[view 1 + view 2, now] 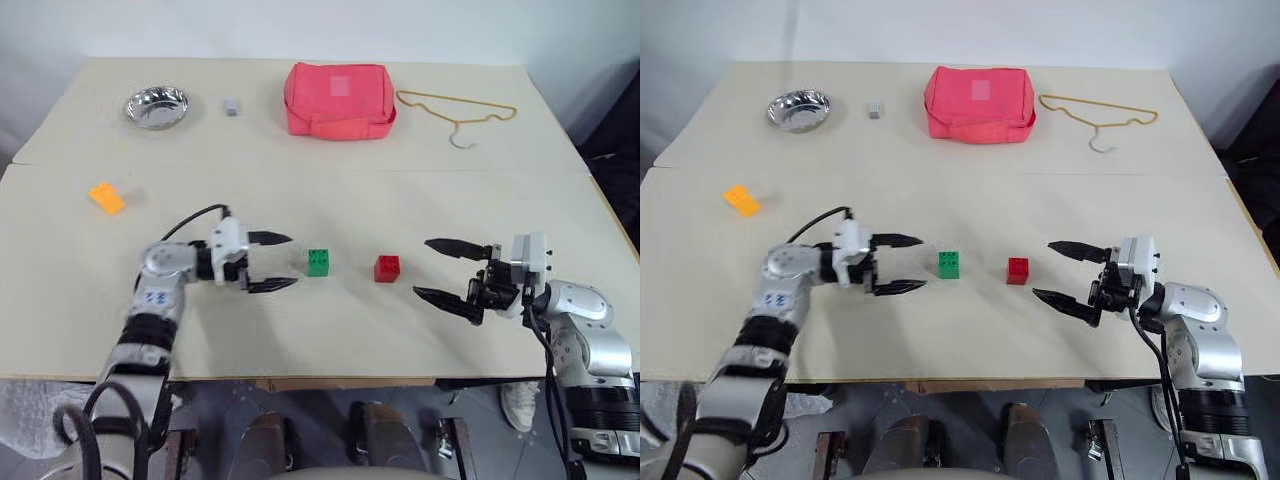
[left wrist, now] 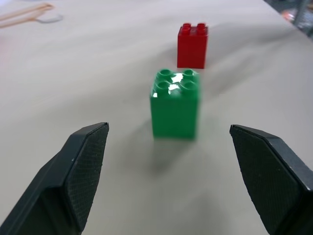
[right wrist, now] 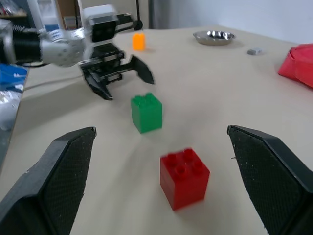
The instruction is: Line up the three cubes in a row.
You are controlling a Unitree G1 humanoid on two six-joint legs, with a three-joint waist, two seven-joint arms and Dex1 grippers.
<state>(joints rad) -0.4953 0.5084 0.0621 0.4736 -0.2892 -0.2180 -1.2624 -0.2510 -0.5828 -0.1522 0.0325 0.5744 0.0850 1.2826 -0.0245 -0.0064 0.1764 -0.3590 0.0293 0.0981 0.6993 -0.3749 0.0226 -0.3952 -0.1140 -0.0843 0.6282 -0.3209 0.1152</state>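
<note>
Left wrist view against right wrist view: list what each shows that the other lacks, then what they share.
Left wrist view alone: the thin wire clothes hanger at the far table edge. Right wrist view alone: the left gripper with fingers apart beyond the green brick, the small orange-yellow plastic brick, the shiny round metal bowl, the tiny grey block and an edge of the pink fabric pouch. Shared: the green studded plastic brick and the red studded plastic brick, standing apart on the beige table.
</note>
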